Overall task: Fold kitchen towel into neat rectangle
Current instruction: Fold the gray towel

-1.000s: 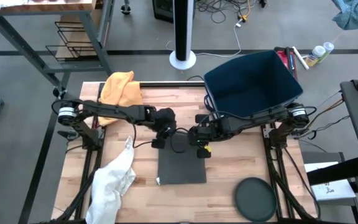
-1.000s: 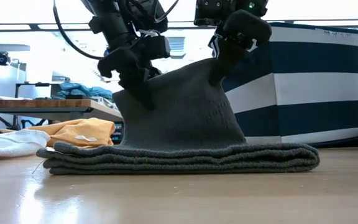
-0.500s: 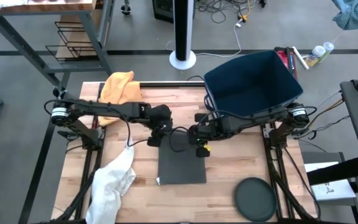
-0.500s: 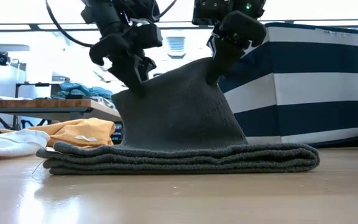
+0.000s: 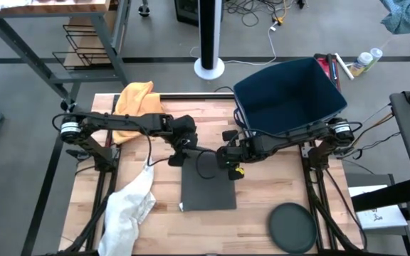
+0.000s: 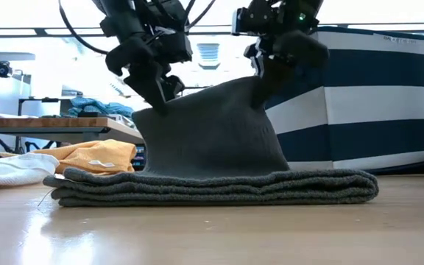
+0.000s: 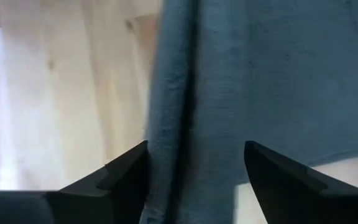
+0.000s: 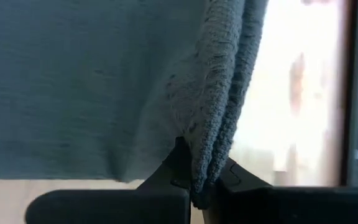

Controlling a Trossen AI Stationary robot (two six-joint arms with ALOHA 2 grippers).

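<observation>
Towel [image 6: 212,147], dark grey with a small white label, hangs from pinching right claw [image 6: 267,73]; left claw [image 6: 157,92] gapes beside it.

The left gripper [image 6: 155,87] let go of the dark grey folded kitchen towel [image 6: 212,147]: its fingers [image 7: 120,177] had spread apart, with the cloth edge loose between them (a second before they were pinched on it). It also lifted and drew back slightly toward its own side, and the towel's raised corner there sagged a little.
</observation>
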